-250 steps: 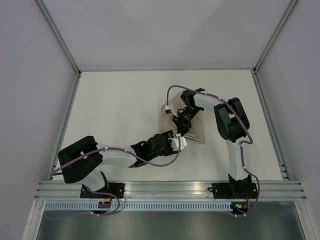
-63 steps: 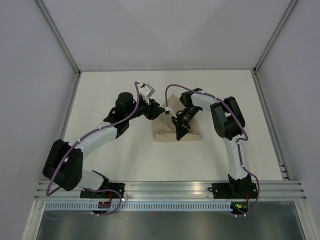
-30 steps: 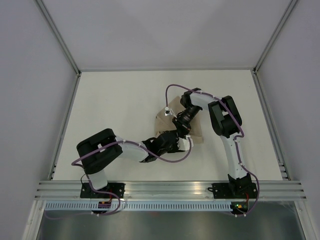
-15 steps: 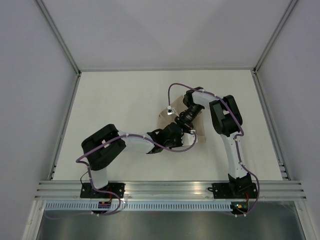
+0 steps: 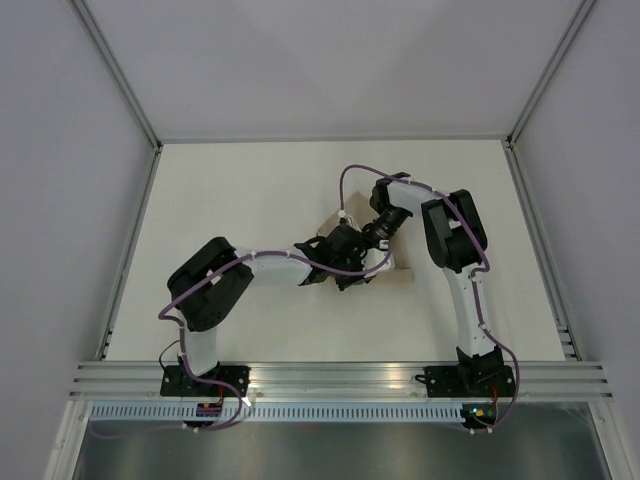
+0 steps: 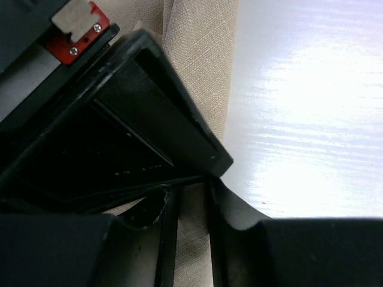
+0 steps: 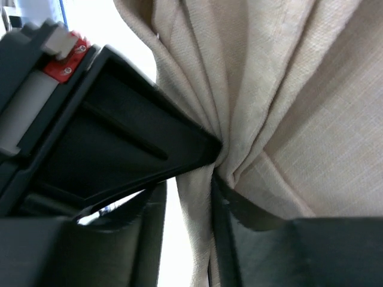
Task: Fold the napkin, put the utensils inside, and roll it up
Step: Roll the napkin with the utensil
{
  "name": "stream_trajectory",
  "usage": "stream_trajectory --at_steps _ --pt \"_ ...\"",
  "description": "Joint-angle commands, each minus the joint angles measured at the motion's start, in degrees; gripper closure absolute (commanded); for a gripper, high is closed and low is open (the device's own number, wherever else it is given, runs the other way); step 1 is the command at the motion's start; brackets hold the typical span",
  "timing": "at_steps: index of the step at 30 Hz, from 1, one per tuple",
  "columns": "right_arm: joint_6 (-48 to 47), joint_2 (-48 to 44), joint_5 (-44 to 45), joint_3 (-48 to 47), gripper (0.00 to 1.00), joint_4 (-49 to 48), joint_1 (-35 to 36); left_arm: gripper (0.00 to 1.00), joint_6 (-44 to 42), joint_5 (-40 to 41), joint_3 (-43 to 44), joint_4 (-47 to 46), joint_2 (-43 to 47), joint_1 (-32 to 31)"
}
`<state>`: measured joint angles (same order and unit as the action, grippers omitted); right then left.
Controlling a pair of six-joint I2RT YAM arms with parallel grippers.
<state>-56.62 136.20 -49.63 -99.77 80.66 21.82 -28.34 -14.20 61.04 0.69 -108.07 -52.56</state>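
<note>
Cloth is seen loosely between the fingers of the right end effector point(image 7: 218, 170): its fingers stand partly open, and gathered pleats of the napkin point(image 7: 287, 89) converge into the gap between them. The left end effector point(image 6: 210, 177) is closed down on the napkin, with a thin strip of tan weave caught between its 2 fingers.

Outward from the right end effector, the pleats fan away ahead of the fingertips, so the gathered cloth's long axis is judged to run straight out from that grip. Ahead of the left end effector, cloth lies to 1 side and bare bench point(image 6: 311, 107) to the other.

From above, the 2 end effectors are found just beside each other over the middle of the napkin, which is mostly hidden beneath them. Neither arm is nearer, since both are in contact. No utensils can be made out in any view. The coming move is judged to depend on both grips being worked along the same fold line.
</note>
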Motion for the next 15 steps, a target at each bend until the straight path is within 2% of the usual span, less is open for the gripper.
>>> stream_trajectory --at_steps 1,4,8,15 --pt "-1.8 -1.5 4.4 1.0 0.53 -7.0 -0.9 0.98 5.4 -10.3 0.5 9.0 -5.7 0.2" --pt "-1.3 -3.7 2.8 1.0 0.45 -6.9 -2.6 0.98 6.0 -13.3 1.7 10.5 -6.5 1.1" --pt "0.6 -7.2 1.0 2.0 0.42 -8.6 -4.3 0.98 6.7 -17.3 2.9 11.7 -7.3 2.5" --pt "8.4 -15.3 -0.6 6.2 0.39 -19.3 -8.9 0.98 8.3 -25.3 5.1 14.1 -10.0 5.8"
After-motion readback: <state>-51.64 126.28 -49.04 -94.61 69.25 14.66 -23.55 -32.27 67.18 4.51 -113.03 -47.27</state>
